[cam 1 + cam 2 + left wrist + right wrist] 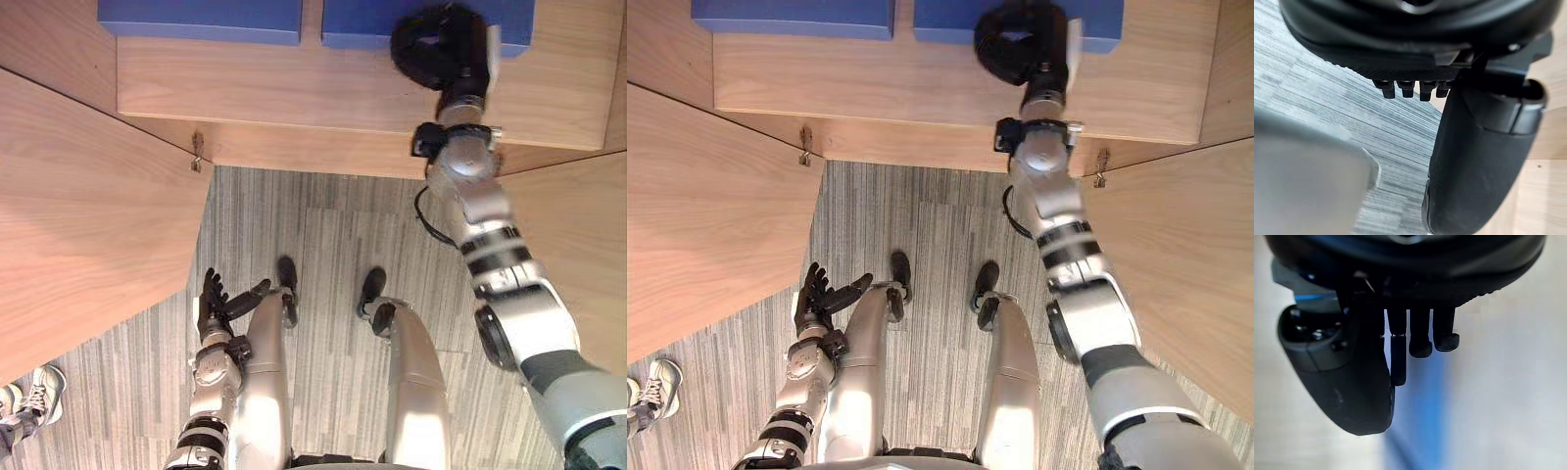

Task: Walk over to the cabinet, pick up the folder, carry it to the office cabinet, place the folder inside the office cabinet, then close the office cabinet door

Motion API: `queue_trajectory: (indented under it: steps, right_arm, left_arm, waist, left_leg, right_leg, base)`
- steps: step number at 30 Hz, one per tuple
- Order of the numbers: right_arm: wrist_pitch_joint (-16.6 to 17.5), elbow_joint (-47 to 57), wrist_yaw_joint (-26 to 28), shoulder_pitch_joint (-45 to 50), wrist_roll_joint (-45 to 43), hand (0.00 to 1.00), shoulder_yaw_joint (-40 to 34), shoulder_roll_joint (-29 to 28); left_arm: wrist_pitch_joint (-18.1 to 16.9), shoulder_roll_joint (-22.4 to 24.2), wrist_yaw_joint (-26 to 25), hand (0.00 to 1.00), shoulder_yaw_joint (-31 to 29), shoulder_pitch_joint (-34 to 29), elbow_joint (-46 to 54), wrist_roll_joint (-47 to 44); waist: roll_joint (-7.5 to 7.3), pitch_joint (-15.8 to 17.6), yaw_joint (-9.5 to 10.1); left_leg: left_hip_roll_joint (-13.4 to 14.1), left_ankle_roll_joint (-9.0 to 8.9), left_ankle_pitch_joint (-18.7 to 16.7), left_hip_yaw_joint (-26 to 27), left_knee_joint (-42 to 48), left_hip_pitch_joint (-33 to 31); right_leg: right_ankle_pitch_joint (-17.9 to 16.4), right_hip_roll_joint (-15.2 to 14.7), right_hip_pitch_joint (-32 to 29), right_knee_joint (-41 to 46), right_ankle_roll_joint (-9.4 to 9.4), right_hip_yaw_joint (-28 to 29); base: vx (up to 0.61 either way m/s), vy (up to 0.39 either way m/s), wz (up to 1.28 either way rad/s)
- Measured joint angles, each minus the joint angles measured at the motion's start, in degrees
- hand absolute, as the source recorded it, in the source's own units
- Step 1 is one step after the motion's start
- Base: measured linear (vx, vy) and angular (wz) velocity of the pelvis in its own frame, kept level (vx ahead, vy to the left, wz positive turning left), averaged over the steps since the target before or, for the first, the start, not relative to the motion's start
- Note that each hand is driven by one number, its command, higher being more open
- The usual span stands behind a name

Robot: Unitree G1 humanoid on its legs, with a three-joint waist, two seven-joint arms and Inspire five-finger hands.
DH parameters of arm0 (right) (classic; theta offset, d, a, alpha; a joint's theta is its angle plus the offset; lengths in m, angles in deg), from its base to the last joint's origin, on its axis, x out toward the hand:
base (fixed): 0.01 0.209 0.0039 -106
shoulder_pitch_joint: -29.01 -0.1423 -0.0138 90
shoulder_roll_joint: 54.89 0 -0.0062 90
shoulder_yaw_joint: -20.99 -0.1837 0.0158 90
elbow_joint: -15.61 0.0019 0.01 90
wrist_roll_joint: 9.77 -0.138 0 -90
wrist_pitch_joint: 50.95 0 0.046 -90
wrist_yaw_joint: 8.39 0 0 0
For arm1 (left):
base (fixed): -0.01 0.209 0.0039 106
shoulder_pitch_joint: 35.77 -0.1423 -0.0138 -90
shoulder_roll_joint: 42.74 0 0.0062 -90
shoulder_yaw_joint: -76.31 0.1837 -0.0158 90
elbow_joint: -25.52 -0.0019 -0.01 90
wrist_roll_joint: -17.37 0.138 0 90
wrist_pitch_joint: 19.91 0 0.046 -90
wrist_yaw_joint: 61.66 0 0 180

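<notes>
Grey striped carpet (323, 235) between pale wooden doors (88, 215)

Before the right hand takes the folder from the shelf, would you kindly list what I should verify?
1. Right hand at the right blue folder on the shelf: ok.
2. Grip on it: not ok; in the right wrist view the fingers are curled shut over blue.
3. Contact with the folder: cannot tell.
4. Left door and right door standing open: ok.
5. Left hand open, low, away from the shelf: ok.
6. Person out of the way: cannot tell; a shoe shows by the left door.
</notes>
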Motion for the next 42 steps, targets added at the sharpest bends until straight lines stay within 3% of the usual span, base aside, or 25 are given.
queue_trajectory:
  steps: [3, 7, 8, 11, 16, 19, 22, 28, 38, 42]
  right_arm:
    - [4.49, 13.09, 2.41, 16.69, 0.65, 0.00, 0.69, -2.27]
    - [6.37, 14.05, 7.11, 33.45, 5.21, 0.00, 4.27, -6.98]
    - [6.25, 13.06, 8.03, 35.88, 6.17, 1.00, 4.65, -7.43]
    - [5.80, 6.88, 11.82, 43.80, 9.79, 1.00, 5.16, -9.47]
    - [4.38, -6.30, 15.16, 53.16, 14.60, 1.00, 0.78, -14.37]
    - [3.20, -16.61, 14.88, 54.95, 15.92, 1.00, -5.25, -17.12]
    - [1.78, -23.58, 13.44, 54.80, 16.44, 1.00, -11.00, -17.43]
    - [0.01, -33.09, 12.15, 54.18, 14.98, 1.00, -17.77, -17.25]
    - [-0.98, -36.03, 12.22, 53.77, 13.66, 1.00, -19.94, -17.18]
    - [-1.23, -36.62, 12.21, 53.79, 13.66, 1.00, -19.96, -17.20]
  left_arm:
    - [0.36, 1.14, 0.92, 1.00, 0.06, -2.95, 0.03, 1.31]
    - [0.92, 0.33, 1.74, 1.00, 0.65, -6.14, -3.17, 3.40]
    - [0.96, -0.14, 1.97, 1.00, 1.05, -6.54, -4.13, 3.53]
    - [1.65, -2.38, 2.96, 1.00, 2.07, -8.33, -8.33, 3.59]
    - [2.27, -3.26, 4.34, 1.00, 1.22, -11.96, -12.75, 5.17]
    - [2.40, -3.05, 5.23, 1.00, -0.60, -15.30, -13.63, 5.77]
    - [2.78, -2.71, 5.44, 1.00, -2.31, -16.03, -14.30, 6.38]
    - [3.40, -2.51, 6.52, 1.00, -2.52, -16.10, -16.30, 7.37]
    - [3.94, -2.37, 6.76, 1.00, -3.72, -18.24, -17.04, 8.02]
    - [4.08, -2.18, 6.60, 1.00, -3.68, -21.25, -10.45, 8.48]
  waist:
    - [-0.04, -0.02, -1.30]
    - [-0.13, -0.05, -2.43]
    - [-0.16, -0.07, -2.52]
    - [-0.98, -0.57, -2.67]
    - [-1.61, -7.34, -3.65]
    - [-2.11, -12.20, -4.29]
    - [-2.02, -14.85, -4.38]
    - [-2.11, -17.14, -4.45]
    - [-2.18, -18.23, -4.35]
    - [-2.19, -18.24, -4.25]
  left_leg:
    - [0.20, -0.92, -2.35, 1.05, -0.77, 8.09]
    - [0.09, -1.92, -1.33, 2.52, -7.78, 18.71]
    - [-0.01, -1.93, -0.95, 2.66, -9.24, 20.49]
    - [-0.33, -1.83, 1.33, 4.22, -15.99, 27.88]
    - [-1.31, -2.26, 4.32, 6.15, -27.57, 38.75]
    - [-2.40, -2.49, 5.79, 9.50, -35.52, 46.72]
    - [-3.62, -2.38, 7.02, 11.80, -40.70, 51.60]
    - [-4.76, -2.31, 8.54, 12.08, -45.85, 57.10]
    - [-7.00, -1.29, 11.37, 10.05, -50.30, 61.45]
    - [-7.92, -0.50, 12.11, 7.79, -50.62, 61.69]
  right_leg:
    - [-1.37, 0.03, 7.46, -1.09, 0.31, 0.61]
    - [-0.17, 1.05, 17.23, -8.10, 1.30, 0.62]
    - [0.24, 1.27, 18.94, -9.48, 1.39, 0.56]
    - [2.34, 2.26, 25.32, -15.63, 1.23, 1.05]
    - [6.62, 4.02, 36.12, -28.71, 2.45, 1.50]
    - [9.99, 4.73, 43.06, -37.73, 3.46, 3.60]
    - [11.78, 4.65, 46.69, -42.20, 4.33, 5.19]
    - [12.13, 4.46, 50.65, -44.25, 4.69, 5.20]
    - [12.56, 3.54, 54.49, -45.11, 4.95, 3.20]
    - [12.54, 2.54, 55.60, -45.09, 5.05, 1.41]
  base:
    - [-0.02, -0.018, -0.07]
    - [0.02, -0.026, -0.11]
    - [0.11, -0.042, -0.05]
    - [0.17, -0.031, -0.14]
    - [0.19, 0.006, -0.14]
    - [0.20, 0.061, -0.40]
    - [0.10, 0.062, -0.33]
    - [0.03, 0.032, -0.02]
    - [-0.05, 0.008, 0.11]
    - [-0.10, 0.010, 0.29]
